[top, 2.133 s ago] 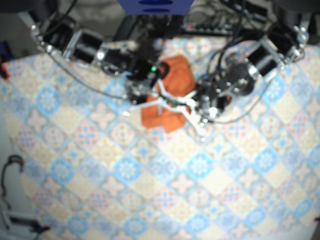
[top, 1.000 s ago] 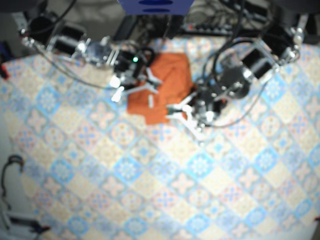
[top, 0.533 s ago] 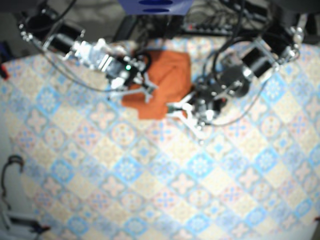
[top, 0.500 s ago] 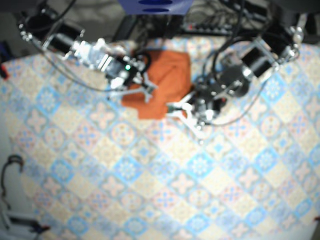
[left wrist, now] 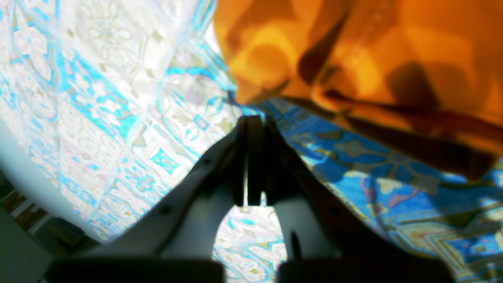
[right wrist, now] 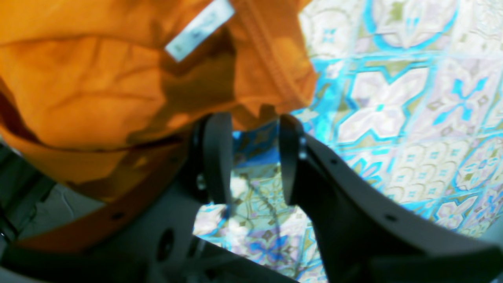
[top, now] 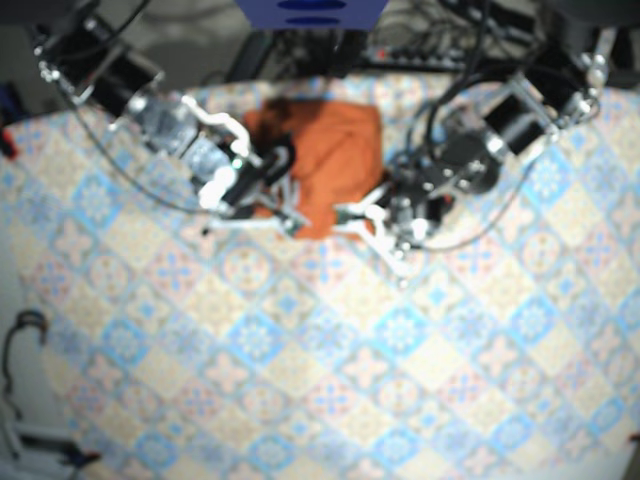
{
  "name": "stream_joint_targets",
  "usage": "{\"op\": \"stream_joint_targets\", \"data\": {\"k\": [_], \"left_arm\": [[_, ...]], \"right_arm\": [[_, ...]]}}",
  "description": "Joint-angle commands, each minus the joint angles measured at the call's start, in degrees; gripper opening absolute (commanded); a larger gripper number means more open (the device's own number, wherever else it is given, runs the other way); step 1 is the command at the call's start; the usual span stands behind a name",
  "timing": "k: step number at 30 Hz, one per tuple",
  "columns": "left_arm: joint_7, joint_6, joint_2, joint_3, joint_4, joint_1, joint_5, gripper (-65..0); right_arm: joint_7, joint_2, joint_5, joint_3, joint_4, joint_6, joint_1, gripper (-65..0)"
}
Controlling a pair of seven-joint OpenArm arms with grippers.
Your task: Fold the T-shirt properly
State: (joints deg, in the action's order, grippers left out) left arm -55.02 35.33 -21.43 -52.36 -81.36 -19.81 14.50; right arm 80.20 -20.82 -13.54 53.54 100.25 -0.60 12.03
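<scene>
We saw the shirt (top: 338, 150) at 12 o'clock; left gripper (left wrist: 251, 127) pinched together, right gripper (right wrist: 251, 157) parted, both empty.

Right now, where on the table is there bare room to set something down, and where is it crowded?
Free: the blue-and-yellow patterned tablecloth across the whole near half, in front of the shirt. Crowded: the far middle, where the folded orange T-shirt lies with the shut left claw and open right claw at its near edge.
</scene>
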Motion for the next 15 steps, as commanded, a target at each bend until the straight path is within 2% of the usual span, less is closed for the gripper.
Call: {"op": "stream_joint_targets", "data": {"k": [1, 7, 14, 15], "left_arm": [[-0.1, -0.6, -0.4, 0.8, -1.0, -1.2, 0.3, -65.0], [-0.1, -0.6, -3.8, 7.4, -5.5, 0.5, 0.2, -65.0], [-0.2, -0.5, -9.1, 14.6, -12.5, 5.0, 0.2, -65.0], [-0.2, -0.5, -10.5, 16.3, -13.9, 6.3, 0.2, -63.5]], "right_arm": [[-0.2, -0.3, 0.5, -1.5, 1.4, 0.1, 0.8, -44.6], [-0.2, -4.1, 0.3, -8.0, 4.8, -3.3, 0.8, -44.6], [-0.8, -5.9, 0.4, -13.0, 5.5, -3.4, -0.6, -44.6], [-1.1, -6.0, 0.4, -13.8, 5.8, -3.4, -1.2, -44.6]]}}
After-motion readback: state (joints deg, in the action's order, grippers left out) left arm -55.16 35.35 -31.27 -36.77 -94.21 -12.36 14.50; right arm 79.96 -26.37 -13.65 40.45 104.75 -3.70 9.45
